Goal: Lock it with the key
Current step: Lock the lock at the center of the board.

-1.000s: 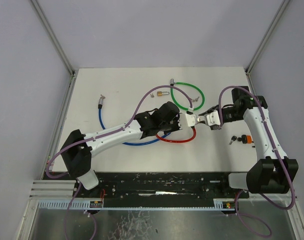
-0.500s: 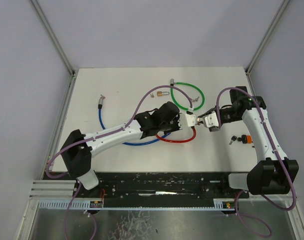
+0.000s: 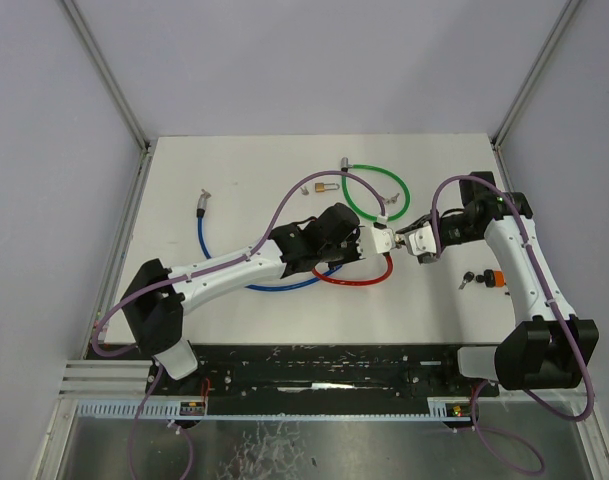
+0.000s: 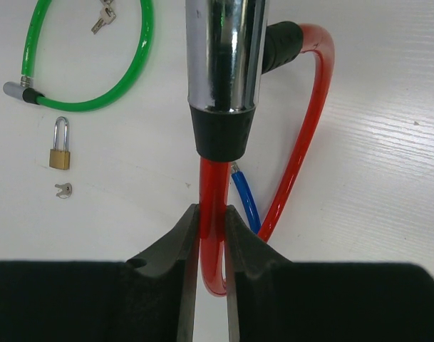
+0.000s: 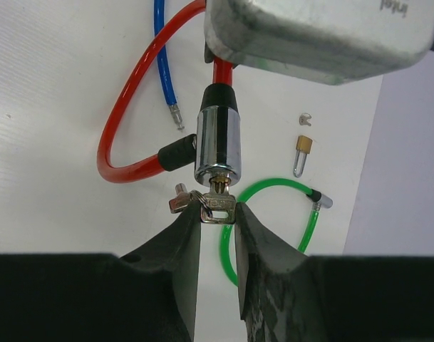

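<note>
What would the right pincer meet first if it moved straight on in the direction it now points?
The right pincer would meet the key first; its head sits between the fingertips. Directly behind it is the chrome barrel of the red cable lock, where the key is inserted.

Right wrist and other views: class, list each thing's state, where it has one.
red cable lock, looped, end plugged into its cylinder
key, inserted in that cylinder
left tool, shut on red cable lock
right tool, shut on key
blue cable, end free, unplugged
padlock, shackle closed, lying flat
green cable lock, lying looped
</note>
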You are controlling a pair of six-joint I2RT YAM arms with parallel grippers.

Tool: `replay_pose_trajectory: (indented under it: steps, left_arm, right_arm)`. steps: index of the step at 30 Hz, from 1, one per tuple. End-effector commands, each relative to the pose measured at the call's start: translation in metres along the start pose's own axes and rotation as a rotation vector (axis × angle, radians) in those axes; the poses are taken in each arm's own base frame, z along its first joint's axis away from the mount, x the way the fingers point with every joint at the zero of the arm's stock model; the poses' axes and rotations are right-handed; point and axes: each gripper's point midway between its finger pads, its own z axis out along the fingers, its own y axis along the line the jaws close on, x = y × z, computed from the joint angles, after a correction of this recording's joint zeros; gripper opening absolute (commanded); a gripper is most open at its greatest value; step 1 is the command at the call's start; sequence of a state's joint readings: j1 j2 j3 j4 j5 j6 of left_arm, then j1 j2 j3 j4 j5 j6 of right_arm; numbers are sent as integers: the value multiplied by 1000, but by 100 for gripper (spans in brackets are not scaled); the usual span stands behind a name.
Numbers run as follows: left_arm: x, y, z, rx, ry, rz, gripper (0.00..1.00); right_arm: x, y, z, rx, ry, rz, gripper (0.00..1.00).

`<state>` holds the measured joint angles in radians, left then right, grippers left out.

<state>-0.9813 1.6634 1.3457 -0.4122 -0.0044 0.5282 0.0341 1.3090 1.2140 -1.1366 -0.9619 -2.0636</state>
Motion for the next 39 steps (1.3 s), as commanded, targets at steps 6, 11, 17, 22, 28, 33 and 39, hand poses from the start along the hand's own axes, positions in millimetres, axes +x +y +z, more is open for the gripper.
replay_pose_trajectory:
  steps: [6, 11, 17, 22, 28, 33, 39]
  left_arm:
    - [-3, -10, 8, 41, -11, -3, 0]
    - [-4, -10, 8, 41, -13, -1, 0]
    - [-6, -9, 8, 37, -19, -2, 0]
    - [-7, -10, 9, 39, -22, 1, 0]
    - [-8, -11, 9, 38, -22, 3, 0]
    - [-7, -10, 9, 36, -20, 4, 0]
    - [-5, -11, 7, 32, -20, 5, 0]
  right_arm:
    - [-22, -28, -7, 54, -53, -45, 16]
    - [-25, -21, -6, 38, -68, 92, 14]
    - [-22, -16, -2, 30, -82, 273, 13]
    - [-19, -16, 2, 29, -94, 455, 13]
    - [-14, -18, 6, 1, -107, 652, 13]
    - [-15, -19, 8, -58, -131, 825, 13]
    - [-19, -13, 9, -172, -153, 1026, 13]
